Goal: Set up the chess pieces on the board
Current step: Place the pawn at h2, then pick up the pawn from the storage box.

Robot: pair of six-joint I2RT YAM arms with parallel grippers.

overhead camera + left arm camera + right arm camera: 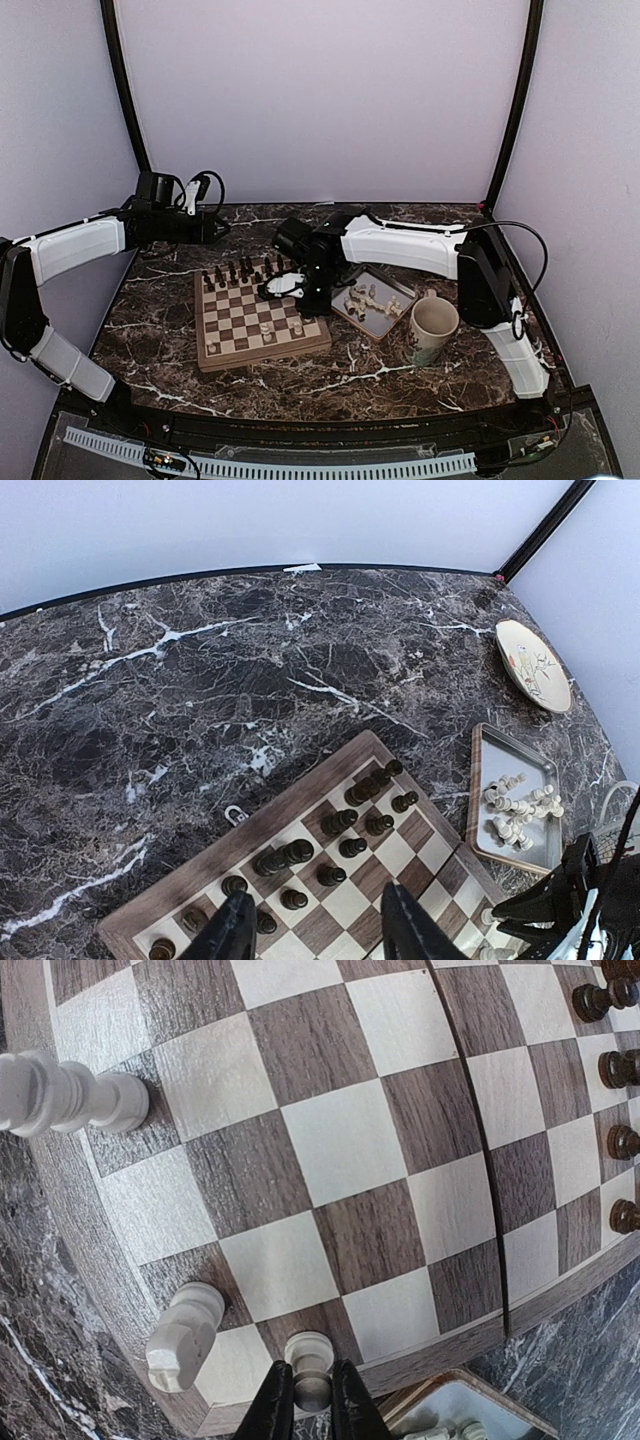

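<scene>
Right gripper [313,1368] flanks cream chessman [310,1346] (board [350,1160] corner).

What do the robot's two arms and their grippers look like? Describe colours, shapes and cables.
The left arm and right arm have smooth white shells on their long links, joined by black joints. A thin black cable loops off the right arm, and another loops by the left wrist. The left gripper and right gripper each have two slim, tapering black fingers.

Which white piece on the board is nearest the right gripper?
The small white piece at the edge of the board, pinched between the fingers of the right gripper; the knight and the tall piece are clear of it.
</scene>
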